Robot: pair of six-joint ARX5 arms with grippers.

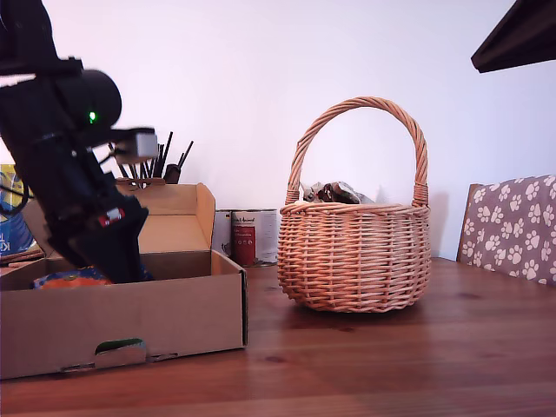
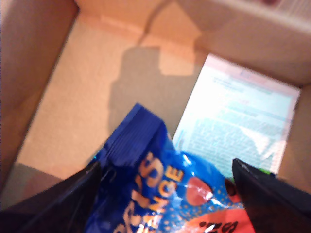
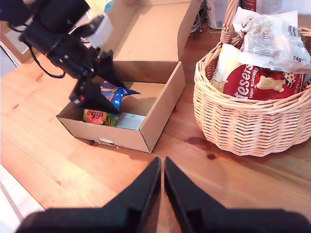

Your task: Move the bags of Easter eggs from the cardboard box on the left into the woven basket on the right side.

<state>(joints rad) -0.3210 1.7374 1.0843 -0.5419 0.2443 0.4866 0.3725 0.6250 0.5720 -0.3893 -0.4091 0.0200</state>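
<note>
The cardboard box (image 1: 130, 321) (image 3: 160, 111) stands open at the exterior view's left. My first gripper (image 2: 165, 164) (image 3: 115, 97) reaches down into it, open, with its fingers either side of a blue bag of Easter eggs (image 2: 146, 194) (image 3: 116, 93) printed in orange. The box wall hides the fingertips in the exterior view, where only a bag's orange-blue edge (image 1: 69, 278) shows. An orange-green bag (image 3: 99, 117) lies beside the blue one. The woven basket (image 1: 356, 261) (image 3: 243, 131) stands apart from the box and holds several packs. My second gripper (image 3: 162, 165) hangs shut and empty, high over the table.
A pale printed sheet (image 2: 238, 116) (image 3: 130, 121) lies in the box. Tins (image 1: 252, 236) and a pen holder (image 1: 161, 165) stand behind it. A paw-print cushion (image 1: 512, 226) sits at the exterior view's right, and a yellow-blue pack (image 1: 9, 217) at its left edge. A dark arm part (image 1: 521, 35) hangs overhead.
</note>
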